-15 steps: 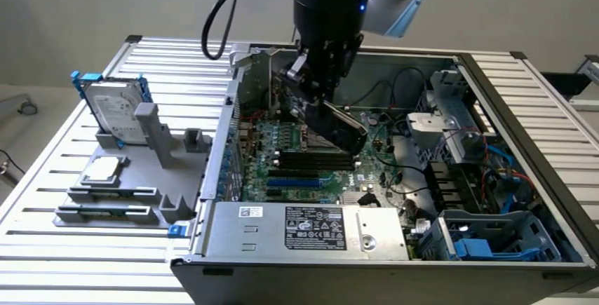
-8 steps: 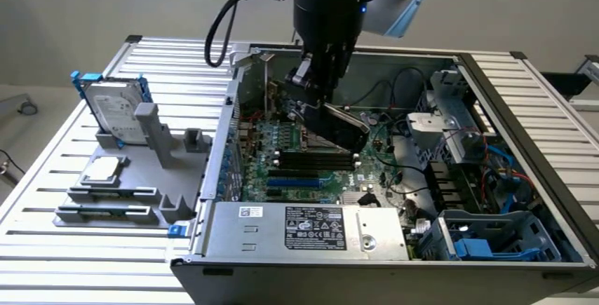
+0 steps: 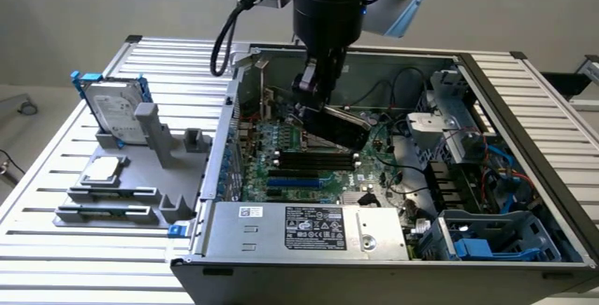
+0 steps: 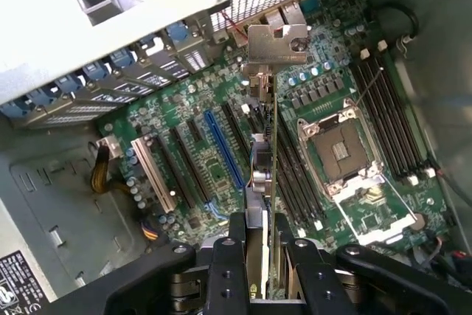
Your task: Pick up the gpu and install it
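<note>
The pincer [image 4: 267,240] gripped the gpu [image 4: 259,171] edge-on, the card's long axis running straight out from the fingers to its metal bracket [image 4: 276,42]. At the exterior view's centre it hung tilted above the motherboard [image 3: 309,175], apparently unseated, over the black slots [image 3: 318,159].

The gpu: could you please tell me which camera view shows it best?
The exterior view: the gpu shows its black face, held by the gripper over the motherboard. The wrist view shows it edge-on, with its metal bracket.
</note>
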Tool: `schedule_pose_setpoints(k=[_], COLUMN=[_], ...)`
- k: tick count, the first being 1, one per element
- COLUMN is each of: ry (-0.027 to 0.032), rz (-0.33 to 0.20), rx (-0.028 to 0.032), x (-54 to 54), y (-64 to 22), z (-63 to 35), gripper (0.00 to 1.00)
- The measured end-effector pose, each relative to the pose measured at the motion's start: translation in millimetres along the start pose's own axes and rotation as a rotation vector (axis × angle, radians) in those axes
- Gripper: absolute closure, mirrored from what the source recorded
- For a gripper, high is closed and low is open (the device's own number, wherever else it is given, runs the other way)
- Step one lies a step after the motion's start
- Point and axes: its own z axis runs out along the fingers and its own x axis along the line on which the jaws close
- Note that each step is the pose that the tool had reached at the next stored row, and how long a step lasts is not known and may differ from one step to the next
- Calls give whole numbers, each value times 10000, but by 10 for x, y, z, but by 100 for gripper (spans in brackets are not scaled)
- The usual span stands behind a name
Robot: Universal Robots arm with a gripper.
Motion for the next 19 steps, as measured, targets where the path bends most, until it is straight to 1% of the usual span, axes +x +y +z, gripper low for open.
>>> schedule_pose_setpoints(k=[19], ry=[-49], rz=[-3448], rx=[-93], x=[3], y=[2], z=[123], gripper=[74])
